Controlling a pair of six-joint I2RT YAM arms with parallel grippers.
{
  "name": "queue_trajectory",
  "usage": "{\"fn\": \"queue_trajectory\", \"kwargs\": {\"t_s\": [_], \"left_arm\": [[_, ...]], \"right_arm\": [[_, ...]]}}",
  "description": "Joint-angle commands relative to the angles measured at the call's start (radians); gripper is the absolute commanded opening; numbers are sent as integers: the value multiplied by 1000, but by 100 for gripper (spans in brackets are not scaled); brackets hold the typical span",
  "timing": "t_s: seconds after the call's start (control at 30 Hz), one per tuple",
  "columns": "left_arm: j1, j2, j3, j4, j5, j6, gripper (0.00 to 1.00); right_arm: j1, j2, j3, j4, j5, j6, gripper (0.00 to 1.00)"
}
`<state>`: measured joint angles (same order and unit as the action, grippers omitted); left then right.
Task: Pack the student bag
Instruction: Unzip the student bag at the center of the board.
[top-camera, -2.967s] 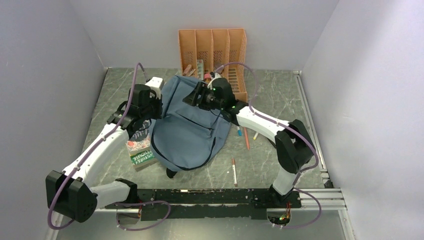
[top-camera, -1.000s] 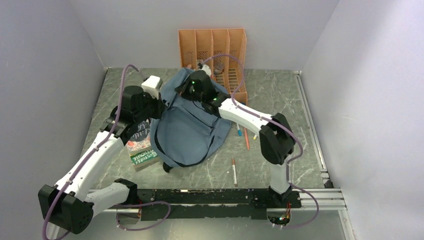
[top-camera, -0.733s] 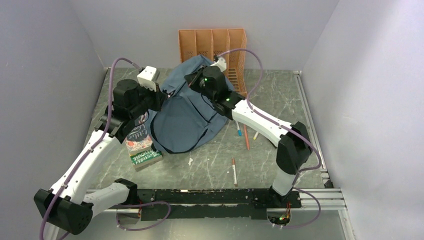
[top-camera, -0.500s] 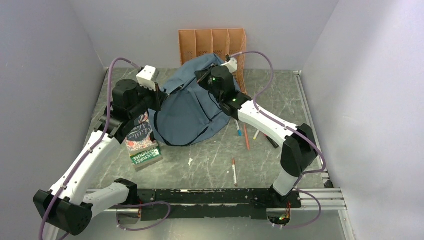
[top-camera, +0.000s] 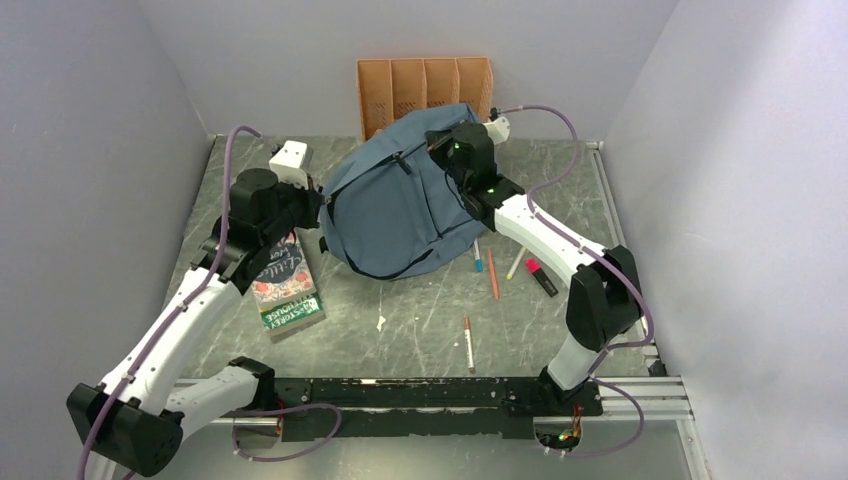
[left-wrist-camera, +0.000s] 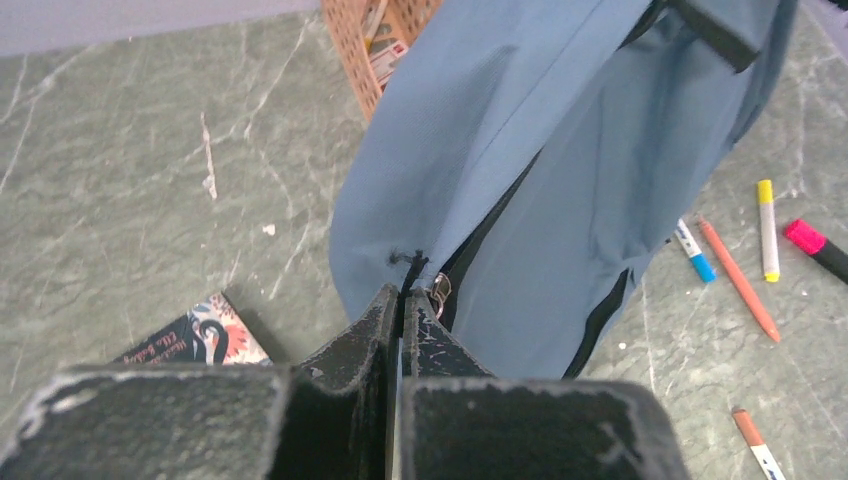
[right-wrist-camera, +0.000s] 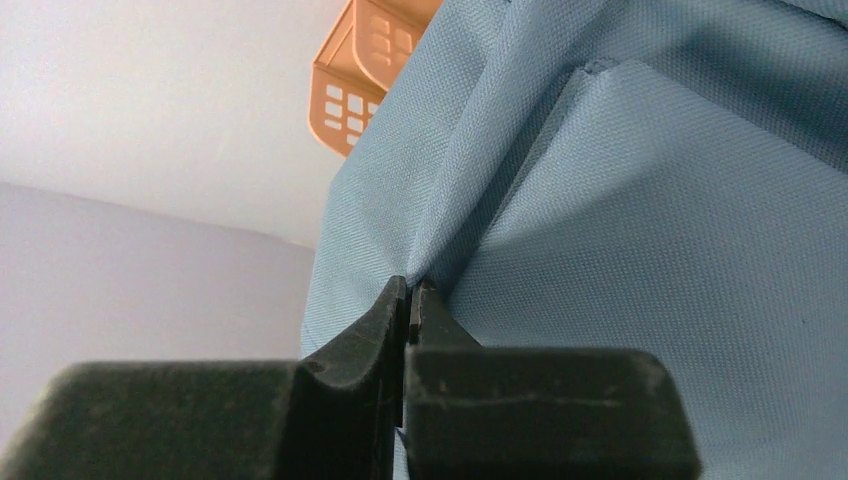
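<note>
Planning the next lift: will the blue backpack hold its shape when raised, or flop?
Likely floppy: the student bag sags in folds between the left gripper and right gripper. Probably light, since two small pinches hold it up.

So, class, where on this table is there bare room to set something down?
Bare table lies near the middle front, between the book and the lone pen, and in the far right corner beside the organizer. Crowded: the pens scattered right of the bag.
</note>
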<state>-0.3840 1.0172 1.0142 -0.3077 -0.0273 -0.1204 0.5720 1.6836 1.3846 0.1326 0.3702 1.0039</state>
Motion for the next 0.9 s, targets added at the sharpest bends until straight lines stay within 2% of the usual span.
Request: {"fn": "queue_trajectory", "kwargs": {"t_s": [0.0, 0.2, 0.37, 0.43, 0.53, 0.7, 0.77, 0.87], "left_arm": [[0, -8, -33, -33, -125, -18, 5], [1, 6, -55, -37, -164, -31, 5], [0, 30, -65, -10, -145, -34, 5], [0, 54, -58, -9, -124, -47, 5], [1, 84, -73, 19, -112, -86, 5], [0, 97, -119, 92, -121, -134, 5], [0, 107, -118, 92, -131, -138, 5], [0, 116, -115, 82, -150, -149, 5]], "right_arm": [[-76, -43, -25, 50, 87, 35, 0], [-130, -29, -43, 45, 52, 58, 0], [-152, -36, -103, 170, -104, -44, 0], [-152, -38, -134, 222, -186, -94, 7], [-153, -43, -157, 259, -261, -178, 24], [-153, -94, -224, 375, -397, -422, 47], [-153, -109, -258, 448, -482, -521, 52], [-153, -89, -250, 530, -607, -635, 54]]}}
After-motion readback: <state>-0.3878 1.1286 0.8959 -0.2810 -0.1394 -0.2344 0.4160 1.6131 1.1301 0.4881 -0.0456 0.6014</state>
